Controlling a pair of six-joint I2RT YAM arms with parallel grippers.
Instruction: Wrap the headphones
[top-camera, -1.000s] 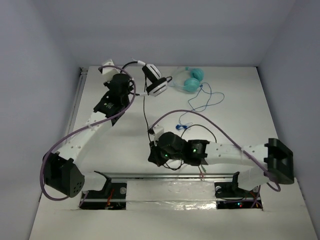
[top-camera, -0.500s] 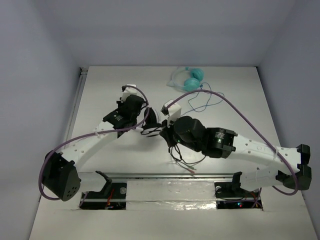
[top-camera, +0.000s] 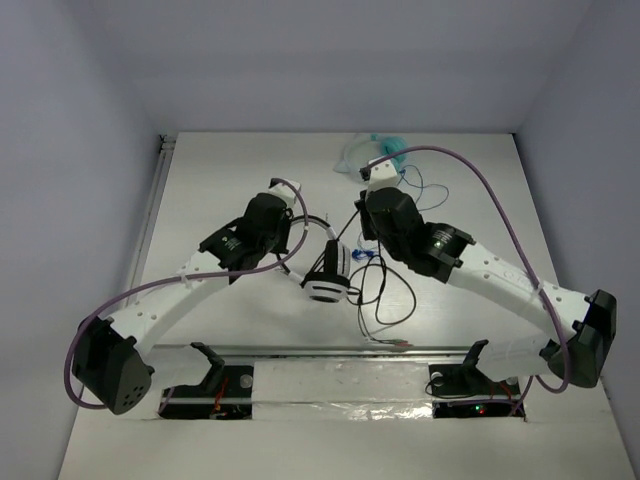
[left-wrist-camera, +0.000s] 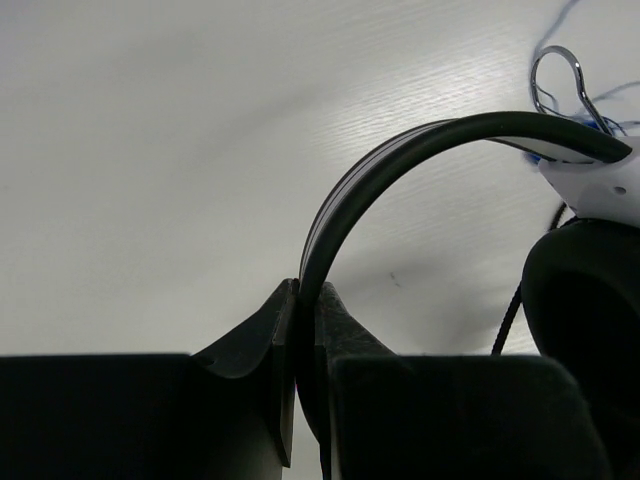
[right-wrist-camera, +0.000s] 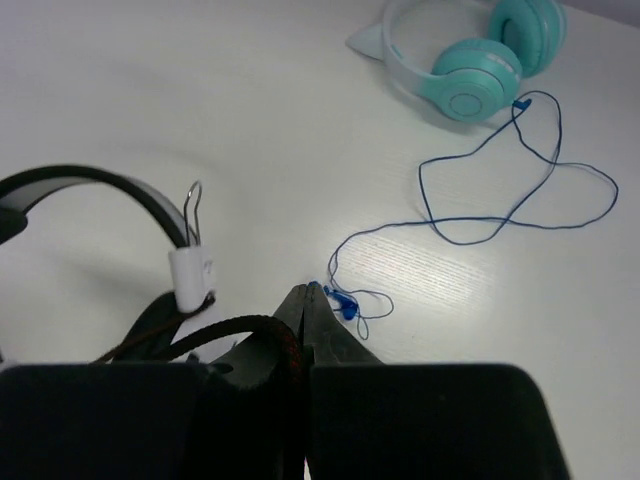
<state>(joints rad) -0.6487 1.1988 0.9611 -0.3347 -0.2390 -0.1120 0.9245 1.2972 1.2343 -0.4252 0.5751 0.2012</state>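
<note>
Two sets of jaws grip the headphones (top-camera: 326, 282) at once. The left jaws (left-wrist-camera: 305, 290) are closed flat on the black headband (left-wrist-camera: 400, 150), which rises straight out of their tips and arches over to the right of them. It ends at a white slider and a dark ear pad (left-wrist-camera: 585, 290) hanging low on that side. From above, the left jaws (top-camera: 293, 228) hold the band up while a round white earcup (top-camera: 324, 291) dangles below and nearer the arm bases, just over the tabletop (top-camera: 220, 180). The right jaws (right-wrist-camera: 303, 292) are pressed fully together, and the thin black cable (right-wrist-camera: 240, 323) runs in from their left and looks pinched in the seam just behind the tips. The headband (right-wrist-camera: 100, 182) and its white slider sit to the left of these jaws. A small blue plug (right-wrist-camera: 342, 300) lies on the tabletop just beyond the tips. Its blue cord (right-wrist-camera: 500, 215) loops away ahead and to the right, ending at the teal headphones (right-wrist-camera: 470, 85), well beyond the jaws. Seen from overhead, the right jaws (top-camera: 362, 232) hang close beside the left pair, and slack cable trails below them.
</note>
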